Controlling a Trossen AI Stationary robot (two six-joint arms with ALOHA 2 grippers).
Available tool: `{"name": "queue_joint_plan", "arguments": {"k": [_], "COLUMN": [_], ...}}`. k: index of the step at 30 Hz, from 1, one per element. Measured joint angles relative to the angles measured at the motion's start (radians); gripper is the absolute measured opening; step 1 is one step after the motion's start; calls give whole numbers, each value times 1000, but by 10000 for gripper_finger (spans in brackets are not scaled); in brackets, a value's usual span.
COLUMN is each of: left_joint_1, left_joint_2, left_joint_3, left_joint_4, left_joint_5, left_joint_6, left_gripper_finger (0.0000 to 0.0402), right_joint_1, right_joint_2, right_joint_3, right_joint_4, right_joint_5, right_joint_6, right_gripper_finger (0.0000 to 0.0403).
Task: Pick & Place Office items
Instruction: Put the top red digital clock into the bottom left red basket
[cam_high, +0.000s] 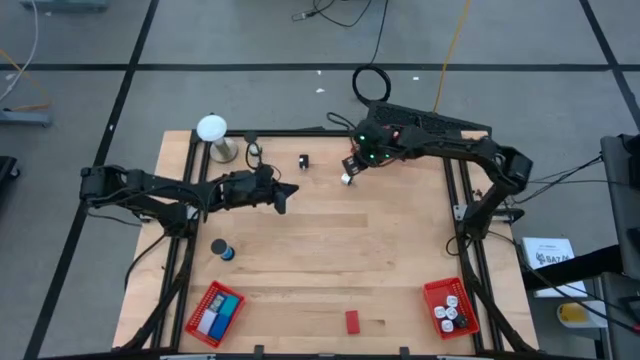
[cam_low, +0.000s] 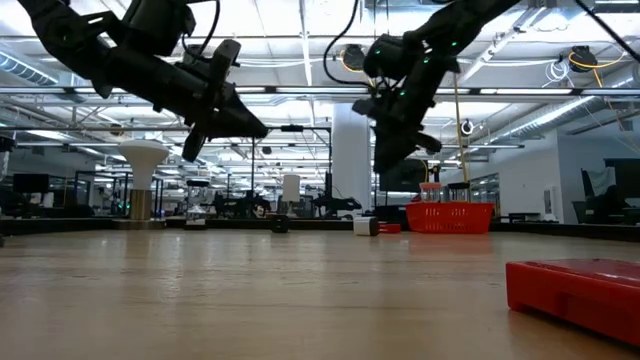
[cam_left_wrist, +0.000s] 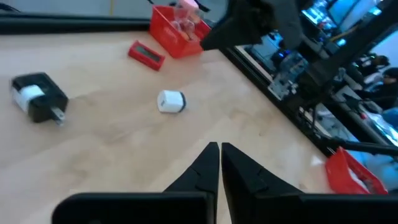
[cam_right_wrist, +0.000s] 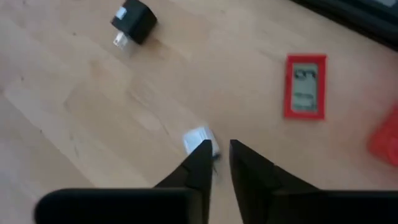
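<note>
Hovering just over the white cube (cam_right_wrist: 198, 140) at the table's (cam_high: 400, 250) far edge, the right gripper (cam_right_wrist: 216, 151) shows fingers slightly parted, holding nothing; a descent this narrow could knock the cube aside rather than straddle it; left gripper (cam_left_wrist: 220, 152), pressed together and empty, waits mid-table; black plug (cam_right_wrist: 133, 22) lies nearby.

A small block (cam_high: 346, 179) and a plug adapter (cam_high: 303, 160) lie near the table's (cam_high: 330, 250) far edge, baskets (cam_high: 214, 312) at both near corners.

Three red baskets (cam_high: 214, 311), two arms (cam_high: 150, 190)
</note>
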Motion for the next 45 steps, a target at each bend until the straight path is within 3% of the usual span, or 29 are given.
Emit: {"name": "queue_joint_plan", "arguments": {"k": [8,16,23,28,37,45], "left_joint_1": [0,-5,-15,-15,-44,-88], "left_joint_2": [0,0,0,0,0,0], "left_joint_3": [-3,-3,-3,-3,-3,-3], "left_joint_4": [-24,-28,-42,-53,-50,-49], "left_joint_5": [24,49,41,41,41,-10], "left_joint_6": [48,51,51,61,43,35], "left_gripper_finger": [4,16,7,20,7,13], "right_joint_1": [-59,-83,11,15,-131,-141], "right_joint_2": [176,255,226,229,253,331], "right_joint_3": [213,246,246,246,246,246], "right_joint_4": [-157,-265,-240,-200,-109,-64], "right_joint_5": [5,1,66,44,83,81], "right_joint_6": [-76,-62,-90,-96,-119,-197], "right_gripper_finger": [138,208,218,216,253,262]}}
